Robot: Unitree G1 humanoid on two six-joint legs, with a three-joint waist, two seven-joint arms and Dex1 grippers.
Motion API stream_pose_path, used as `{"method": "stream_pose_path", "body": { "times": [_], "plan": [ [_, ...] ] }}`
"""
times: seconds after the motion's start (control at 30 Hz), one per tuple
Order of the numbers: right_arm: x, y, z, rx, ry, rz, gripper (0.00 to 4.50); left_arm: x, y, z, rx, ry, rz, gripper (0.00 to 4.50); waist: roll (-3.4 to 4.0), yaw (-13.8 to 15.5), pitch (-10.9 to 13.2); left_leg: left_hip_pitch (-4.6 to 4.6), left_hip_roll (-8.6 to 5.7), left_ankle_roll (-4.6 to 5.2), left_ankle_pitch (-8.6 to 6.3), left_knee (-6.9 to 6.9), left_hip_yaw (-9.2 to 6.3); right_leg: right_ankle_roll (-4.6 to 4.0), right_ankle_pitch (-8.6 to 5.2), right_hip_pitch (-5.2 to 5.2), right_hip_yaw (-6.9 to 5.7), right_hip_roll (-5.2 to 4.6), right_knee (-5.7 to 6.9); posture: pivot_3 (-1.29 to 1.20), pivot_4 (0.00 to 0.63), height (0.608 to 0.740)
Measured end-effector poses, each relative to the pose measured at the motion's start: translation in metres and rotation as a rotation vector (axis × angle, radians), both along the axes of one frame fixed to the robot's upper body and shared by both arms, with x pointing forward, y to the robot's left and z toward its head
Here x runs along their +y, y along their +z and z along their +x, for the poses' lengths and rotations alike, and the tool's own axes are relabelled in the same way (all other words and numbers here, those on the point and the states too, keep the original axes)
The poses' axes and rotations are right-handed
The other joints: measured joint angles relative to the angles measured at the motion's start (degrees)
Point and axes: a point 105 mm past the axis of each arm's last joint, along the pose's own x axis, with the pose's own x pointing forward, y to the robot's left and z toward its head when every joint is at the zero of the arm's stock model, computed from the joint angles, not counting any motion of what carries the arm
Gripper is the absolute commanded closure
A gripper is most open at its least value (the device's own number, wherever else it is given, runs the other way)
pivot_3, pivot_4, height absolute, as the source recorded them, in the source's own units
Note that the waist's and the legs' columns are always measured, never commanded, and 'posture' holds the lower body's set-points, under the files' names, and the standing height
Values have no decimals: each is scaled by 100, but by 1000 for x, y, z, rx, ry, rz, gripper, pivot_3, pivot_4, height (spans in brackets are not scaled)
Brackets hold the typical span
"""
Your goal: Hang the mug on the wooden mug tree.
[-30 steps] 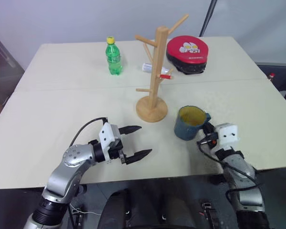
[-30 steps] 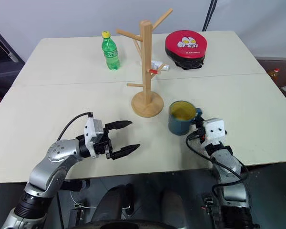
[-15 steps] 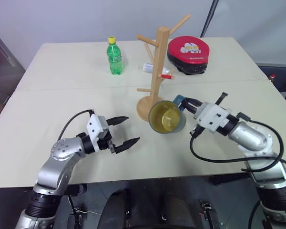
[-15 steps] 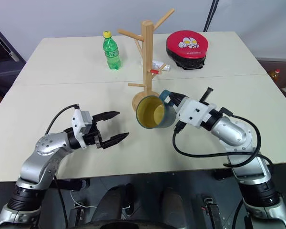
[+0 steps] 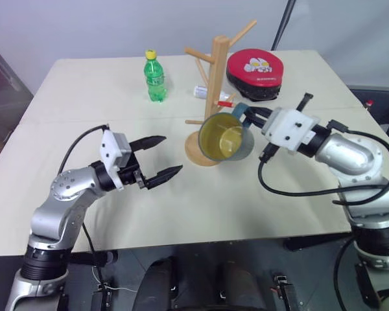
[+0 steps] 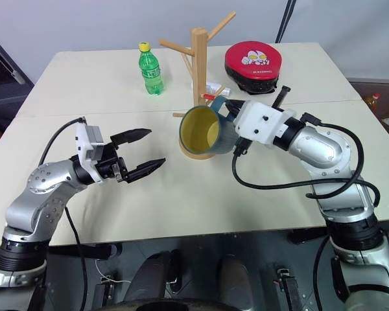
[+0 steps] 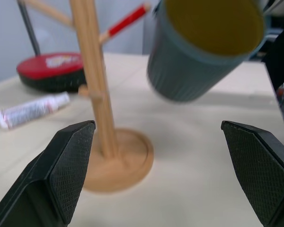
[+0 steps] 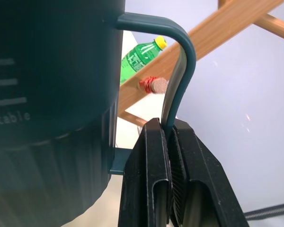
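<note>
Pale beige bench [image 5: 84,188] made of two slabs butted along a seam, grey wall behind. Toward the far edge: green bottle [image 5: 154,77], a red and black round case [image 5: 254,72] nearer the far right corner, and a small white tube [image 5: 203,91] lying behind the wooden mug tree [image 5: 211,110], which stands upright near the middle of the bench on its disc base. Right pincer [image 8: 169,137] is clamped shut on the loop handle of the mug [image 5: 224,138]; the mug is off the bench, tipped on its side with the yellow inside facing the robot, held just in front of the tree's post and above its base. In the right wrist view the red-tipped peg [image 8: 154,85] shows through the handle loop from behind, but I cannot tell whether the loop is around it or only lined up with it. Left pincer [image 5: 157,159] hovers wide open and empty over the near left part of the bench, well apart from the mug. Status, judged: pick-up and lift done; mug carried to the tree. Remaining: thread the handle onto a peg, release, withdraw.
</note>
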Motion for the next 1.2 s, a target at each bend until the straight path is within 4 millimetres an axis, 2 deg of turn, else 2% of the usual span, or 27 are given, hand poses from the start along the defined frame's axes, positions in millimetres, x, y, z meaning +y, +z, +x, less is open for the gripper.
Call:
{"method": "stream_pose_path", "body": {
  "times": [0.2, 0.53, 0.73, 0.83, 0.97, 1.07, 1.2],
  "plan": [
    [2, 4, 10, 10, -13, -13, 4453, 1, 5, -1, 2, 6, -8, 0, 0, -8, 0, 0, 0, 0, 0, 2, 1, 3, 2, -1, 0, 1, 5, 0, 150, 740],
    [10, -7, 31, 76, -33, -49, 4453, -3, 10, -5, -5, 2, -19, 0, 0, -6, 0, 0, 0, 0, 0, 5, 2, 3, 2, -1, 0, 2, 6, 0, 150, 740],
    [12, -9, 37, 82, -43, -58, 4453, -3, 10, -5, -7, 10, -21, 0, 0, -5, 0, 0, 0, 0, 0, 7, 3, 4, 2, -1, 0, 2, 6, 0, 150, 740],
    [13, -10, 37, 82, -41, -58, 3514, -2, 10, -5, -5, 15, -22, 0, 0, -5, 0, 0, 0, 0, 0, 7, 3, 4, 2, -1, 0, 2, 6, 0, 150, 740],
    [15, -6, 38, 67, -41, -53, 1501, -2, 9, -5, -3, 18, -23, 0, 0, -6, 0, 0, 0, 0, 0, 7, 3, 4, 2, -1, 0, 2, 7, 0, 150, 740],
    [9, 1, 37, 45, -55, -39, 1501, -2, 9, -5, -1, 21, -24, 0, 0, -4, 1, 0, 0, 0, 0, 7, 3, 4, 2, -2, 0, 2, 8, 0, 150, 740],
    [-19, 13, 26, 32, -95, 85, 1501, 10, 6, 2, 31, 105, -96, 0, -3, 22, 0, -1, 0, 4, -2, 14, -1, 6, 3, 10, -1, 1, 3, 0, 150, 740]
  ]
}}
